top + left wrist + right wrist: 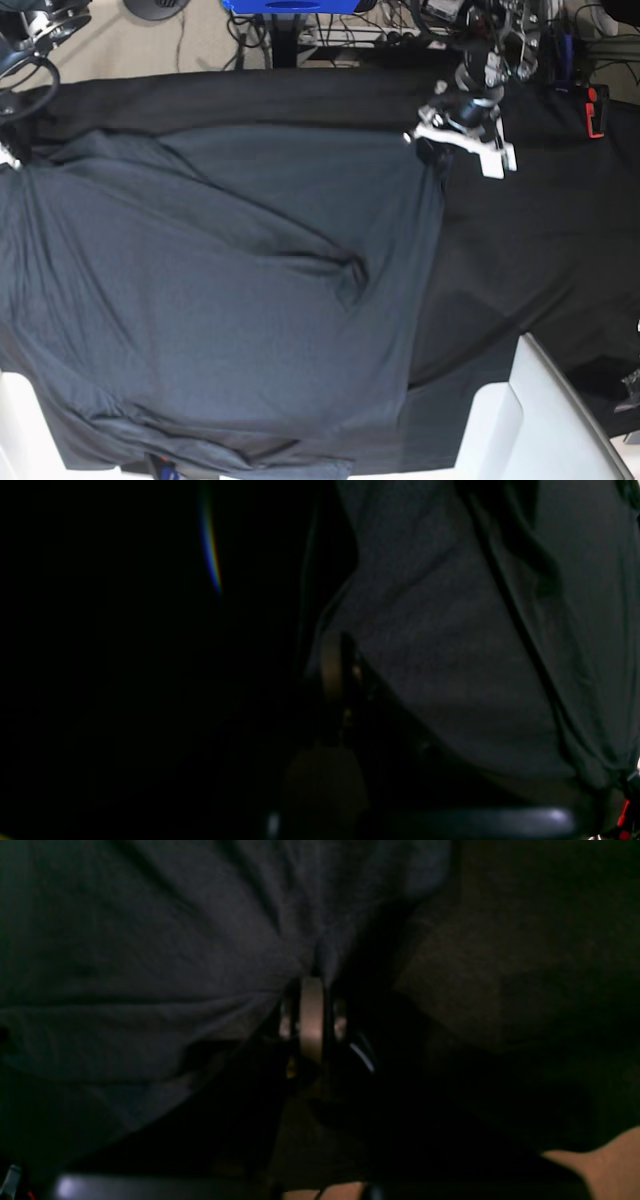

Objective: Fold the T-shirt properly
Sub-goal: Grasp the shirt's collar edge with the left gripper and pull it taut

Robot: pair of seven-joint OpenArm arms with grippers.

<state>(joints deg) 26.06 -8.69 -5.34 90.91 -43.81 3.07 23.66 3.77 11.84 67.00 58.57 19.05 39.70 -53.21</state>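
1. At the far left of the base view, the right arm reaches in at the upper left corner, and the right gripper (8, 155) meets the T-shirt (220, 290) at its left edge.
2. In the right wrist view, the right gripper (311, 990) has its jaws pressed together on a gathered pinch of the T-shirt (150, 965), with creases fanning out from the grip.
3. The T-shirt, dark charcoal grey and wrinkled, lies spread across the left and middle of the black table cloth (530, 260), reaching down to the near edge.
4. A deep fold runs diagonally through the shirt's middle, and bunched folds sit along its lower edge.
5. The shirt's right edge runs downward from the upper right corner, where the left gripper (437, 155) sits.
6. In the left wrist view, the left gripper (340, 650) is closed on the shirt's edge, and the T-shirt (450, 630) fills the right side.
7. At the far right of the base view, bare black cloth extends, and a white panel (540, 420) lies at the lower right.
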